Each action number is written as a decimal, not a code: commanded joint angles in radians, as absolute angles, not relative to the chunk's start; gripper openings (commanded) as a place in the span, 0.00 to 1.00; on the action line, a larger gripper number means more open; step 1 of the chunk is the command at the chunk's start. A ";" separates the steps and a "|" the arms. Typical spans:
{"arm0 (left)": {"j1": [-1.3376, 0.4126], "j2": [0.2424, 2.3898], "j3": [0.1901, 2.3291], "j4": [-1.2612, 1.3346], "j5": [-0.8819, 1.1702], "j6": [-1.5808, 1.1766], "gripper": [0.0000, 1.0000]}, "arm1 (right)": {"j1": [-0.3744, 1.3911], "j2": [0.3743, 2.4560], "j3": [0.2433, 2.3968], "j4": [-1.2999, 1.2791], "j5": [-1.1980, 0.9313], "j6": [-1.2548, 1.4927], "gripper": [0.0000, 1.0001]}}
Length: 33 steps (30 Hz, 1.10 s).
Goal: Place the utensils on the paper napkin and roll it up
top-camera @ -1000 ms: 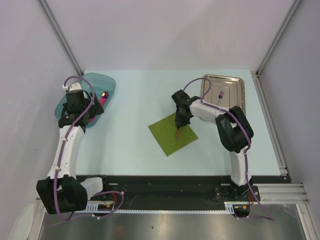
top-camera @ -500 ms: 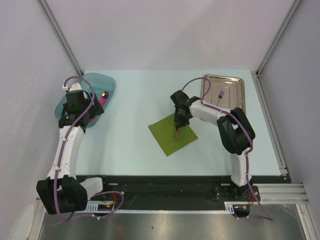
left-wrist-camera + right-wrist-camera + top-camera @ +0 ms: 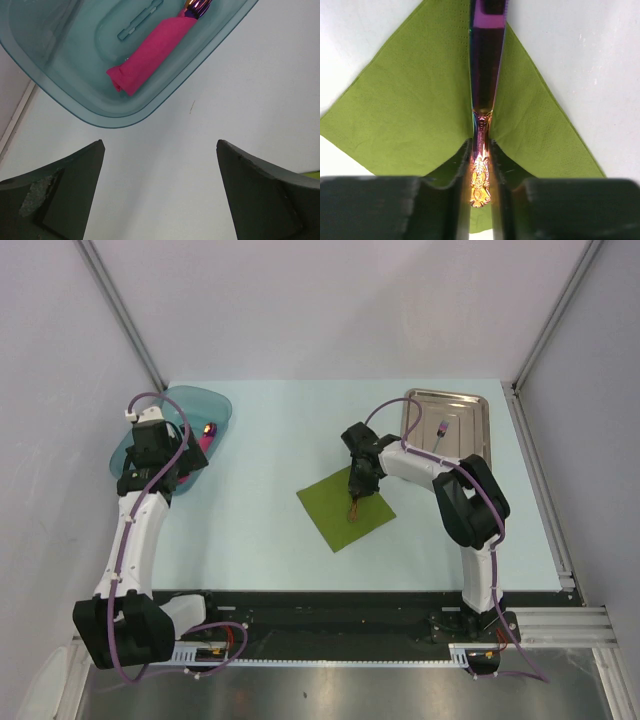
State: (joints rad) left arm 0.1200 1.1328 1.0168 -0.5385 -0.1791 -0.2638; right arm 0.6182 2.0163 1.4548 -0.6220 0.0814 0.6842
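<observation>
The olive-green paper napkin [image 3: 345,508] lies flat on the table, one corner towards the arms. My right gripper [image 3: 358,487] hangs over it, shut on the handle of an iridescent utensil [image 3: 485,75]. In the right wrist view the utensil runs from between the fingers [image 3: 461,165] out over the napkin [image 3: 410,115]. A second slim utensil [image 3: 440,430] lies in the silver tray [image 3: 475,410]. My left gripper [image 3: 178,472] is open and empty, over bare table beside the teal tub [image 3: 175,410].
The teal tub [image 3: 65,60] holds a pink rolled bar with a shiny tip [image 3: 150,55]. The silver tray stands at the back right. Grey walls close in the table on the left, the right and the back.
The right gripper with the utensil has barely shifted over the napkin. The left arm has not moved.
</observation>
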 commanded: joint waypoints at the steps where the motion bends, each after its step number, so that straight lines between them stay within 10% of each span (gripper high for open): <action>1: 0.118 1.114 1.026 -0.514 -0.172 -0.282 1.00 | 0.618 2.022 1.462 -0.609 0.069 0.707 0.32; 17: 0.117 1.127 1.120 -0.474 -0.118 -0.181 1.00 | 0.413 1.772 1.534 -0.581 0.060 0.459 0.60; 33: 0.114 1.131 1.152 -0.465 -0.087 -0.198 1.00 | 0.052 1.974 1.627 -0.542 0.147 0.351 0.54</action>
State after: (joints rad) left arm 0.1200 1.1389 1.1225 -0.4885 -0.1135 -0.2054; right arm 0.0582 1.9270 1.5692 -0.5674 0.1005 0.3882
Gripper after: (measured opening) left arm 0.995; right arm 0.548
